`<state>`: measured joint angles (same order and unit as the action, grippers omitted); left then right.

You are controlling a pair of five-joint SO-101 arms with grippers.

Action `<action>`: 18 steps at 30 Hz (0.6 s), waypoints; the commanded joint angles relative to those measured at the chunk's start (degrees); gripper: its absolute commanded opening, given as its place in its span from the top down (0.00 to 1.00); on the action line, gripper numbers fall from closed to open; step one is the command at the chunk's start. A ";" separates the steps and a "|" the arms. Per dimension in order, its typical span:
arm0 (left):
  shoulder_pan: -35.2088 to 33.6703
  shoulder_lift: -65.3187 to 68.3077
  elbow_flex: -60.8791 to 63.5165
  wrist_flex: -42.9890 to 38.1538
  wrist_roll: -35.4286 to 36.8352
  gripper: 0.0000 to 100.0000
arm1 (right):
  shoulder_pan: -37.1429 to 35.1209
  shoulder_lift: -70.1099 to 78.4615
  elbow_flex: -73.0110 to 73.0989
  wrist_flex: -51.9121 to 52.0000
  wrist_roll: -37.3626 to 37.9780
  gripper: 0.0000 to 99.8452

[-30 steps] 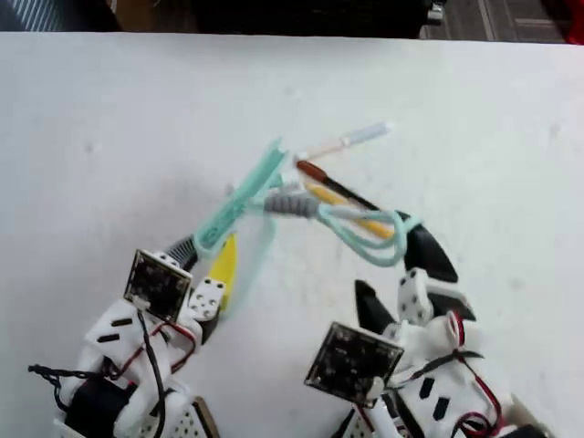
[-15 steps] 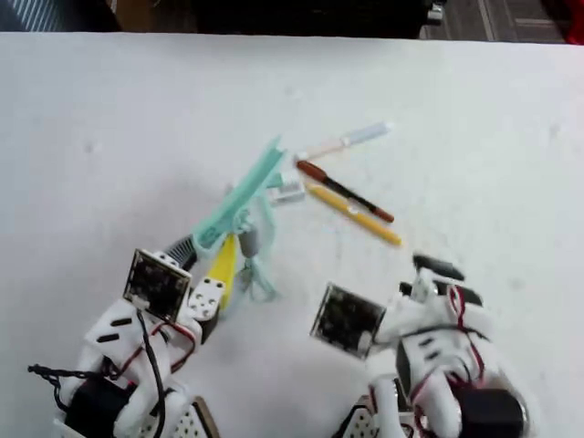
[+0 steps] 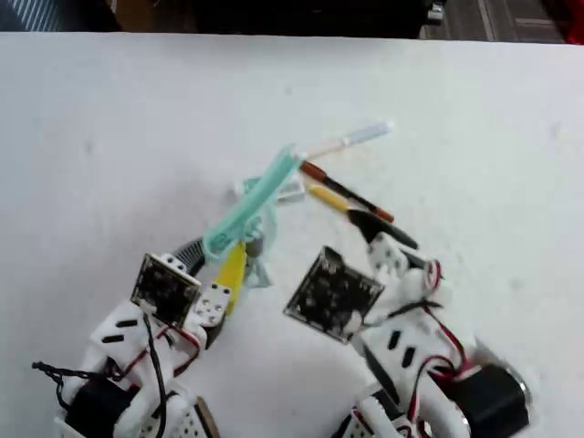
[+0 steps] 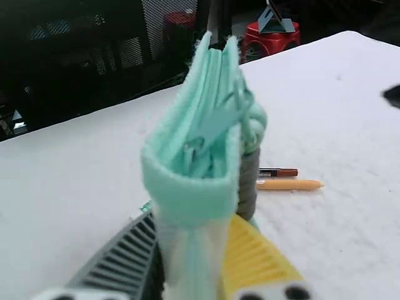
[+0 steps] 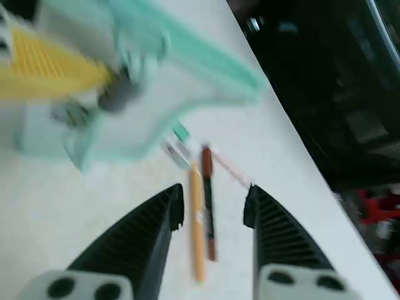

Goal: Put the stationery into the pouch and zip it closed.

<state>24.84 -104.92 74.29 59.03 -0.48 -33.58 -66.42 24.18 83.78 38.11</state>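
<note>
The left gripper was clamped on the mint-green fabric pouch, with its grey ribbed finger pressed to one face and its yellow ribbed finger to the other. The pouch stood on edge in that grip, zip seam uppermost. In the high view it slanted away from the arm toward the middle of the white table. A mint cord with a grey stopper hung down beside the yellow finger. Whether the zip was parted could not be told. The stationery lay outside the pouch, on the table just past its far end. A slim yellow pen and a dark pen with a brown cap lay side by side, close together. A white pen with a pale blue end lay a little beyond them, and a small white block sat near the pouch's tip. The right gripper hung over the yellow and dark pens with its black fingers spread apart and holding nothing. The two pens ran through the gap between them.
</note>
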 commanded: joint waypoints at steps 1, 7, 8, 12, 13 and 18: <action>4.70 0.22 0.18 1.14 -0.53 0.98 | -8.40 9.19 -6.77 -1.10 -11.08 0.83; 4.35 0.22 0.18 1.05 -0.53 0.98 | -15.25 13.85 -2.81 -2.59 -13.63 0.83; 4.35 0.22 0.18 0.97 -0.53 0.98 | -15.34 13.14 -1.49 -3.30 -13.63 0.83; 4.53 0.22 0.18 0.97 -0.53 0.98 | -15.25 9.45 4.40 -7.34 -13.80 0.83; 4.53 0.22 0.18 0.97 -0.53 0.98 | -15.43 8.92 5.89 -8.66 -13.80 0.83; 4.44 0.22 0.18 1.05 -0.53 0.98 | -15.87 8.22 10.02 -15.60 -13.89 0.84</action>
<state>27.65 -105.01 74.29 59.47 -0.84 -48.79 -58.07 33.76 72.09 24.66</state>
